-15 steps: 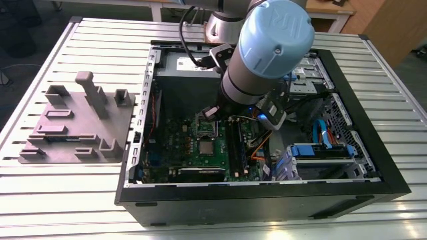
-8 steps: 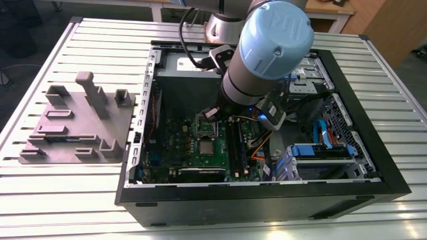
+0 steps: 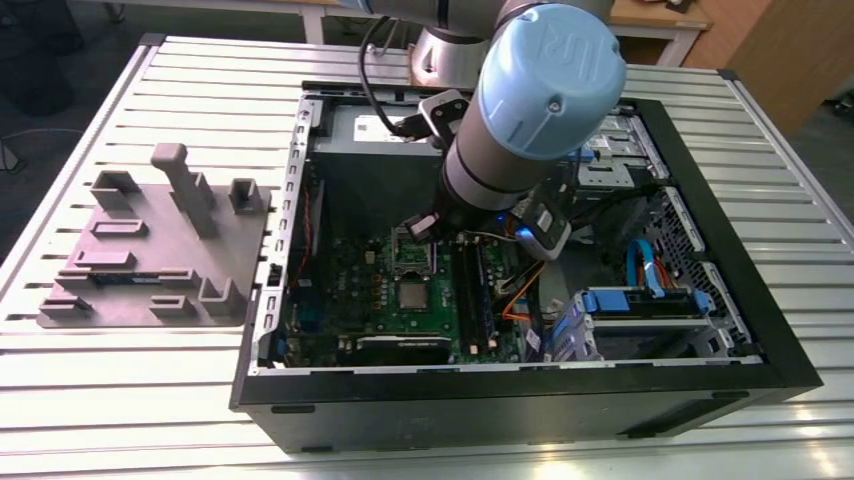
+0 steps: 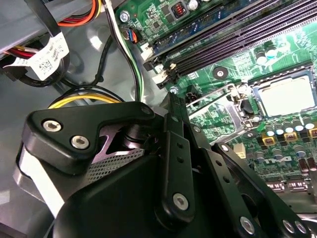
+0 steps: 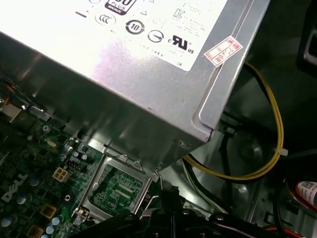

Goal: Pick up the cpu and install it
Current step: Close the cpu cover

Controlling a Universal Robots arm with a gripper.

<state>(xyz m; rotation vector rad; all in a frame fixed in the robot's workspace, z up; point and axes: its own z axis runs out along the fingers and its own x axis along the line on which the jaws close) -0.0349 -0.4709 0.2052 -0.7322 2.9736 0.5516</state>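
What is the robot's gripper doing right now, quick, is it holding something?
Gripper: fully closed, holding nothing; it hangs low over the motherboard, close to the socket frame.

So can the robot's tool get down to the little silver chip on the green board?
Probably yes. The cpu lies uncovered on the motherboard, the case is open on top, and the tool hangs close by, above the board.
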